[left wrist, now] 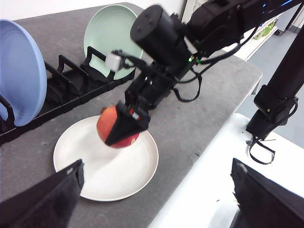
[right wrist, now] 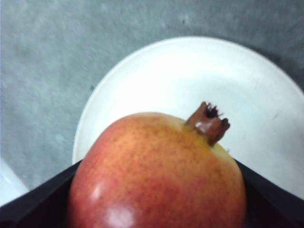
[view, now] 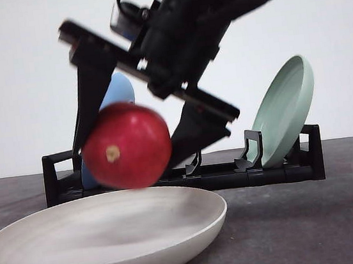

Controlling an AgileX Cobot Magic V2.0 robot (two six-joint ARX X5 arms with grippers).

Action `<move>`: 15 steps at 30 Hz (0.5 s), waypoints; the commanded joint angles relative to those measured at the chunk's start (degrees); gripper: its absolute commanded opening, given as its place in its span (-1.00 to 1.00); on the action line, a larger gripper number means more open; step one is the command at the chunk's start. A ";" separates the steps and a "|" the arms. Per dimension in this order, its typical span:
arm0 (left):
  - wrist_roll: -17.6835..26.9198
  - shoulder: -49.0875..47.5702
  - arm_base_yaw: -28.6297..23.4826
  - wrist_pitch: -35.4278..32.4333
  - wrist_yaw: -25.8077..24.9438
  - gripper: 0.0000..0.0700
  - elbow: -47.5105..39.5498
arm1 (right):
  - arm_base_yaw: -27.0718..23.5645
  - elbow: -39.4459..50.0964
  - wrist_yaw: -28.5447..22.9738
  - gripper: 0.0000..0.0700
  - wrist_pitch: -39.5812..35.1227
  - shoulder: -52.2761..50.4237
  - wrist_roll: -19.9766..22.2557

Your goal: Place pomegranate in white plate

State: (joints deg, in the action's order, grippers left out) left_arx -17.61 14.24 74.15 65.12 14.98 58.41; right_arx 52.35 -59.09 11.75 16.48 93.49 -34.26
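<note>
Gripping the pomegranate [view: 127, 146] between its two dark fingers, the right tool [view: 136, 143] hangs just above the white plate [view: 63, 262], its jaws spread only as wide as the fruit. Going left to right in the front view: one finger [view: 92, 97] runs down the fruit's left side, with the blue plate [view: 118, 87] standing in the black rack [view: 297, 170] behind it; then the red fruit, its tan nub facing the camera; then the other finger [view: 196, 133] on its right; and farthest right the pale green plate [view: 286, 109], leaning upright in its slot. The fruit appears clear of the plate surface and sits a little right of its centre, so a release should land it inside the rim rather than on the counter [view: 317, 224]. The left tool [left wrist: 156, 197] shows wide-apart fingers with nothing between them, held back, presumably to keep clear.
</note>
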 commanded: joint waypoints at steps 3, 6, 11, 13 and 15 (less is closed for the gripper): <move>0.46 0.31 0.76 -0.37 0.24 0.70 0.46 | 1.47 -0.94 -0.24 0.22 -1.07 2.98 0.85; 0.44 0.31 0.76 -0.37 0.24 0.70 0.46 | 2.02 -0.94 -0.16 0.22 -1.54 4.04 1.26; 0.44 0.31 0.76 -0.39 0.24 0.70 0.46 | 2.39 -0.94 0.08 0.22 -1.56 5.18 1.90; 0.44 0.31 0.76 -0.39 0.24 0.70 0.46 | 2.37 -0.94 0.17 0.22 -1.37 5.40 1.92; 0.44 0.31 0.76 -0.41 0.24 0.70 0.46 | 2.39 -0.94 -0.01 0.22 -1.39 5.40 2.37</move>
State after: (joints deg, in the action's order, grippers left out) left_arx -17.61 14.24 74.15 65.14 15.07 58.41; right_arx 54.00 -59.07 11.77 15.68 98.05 -32.92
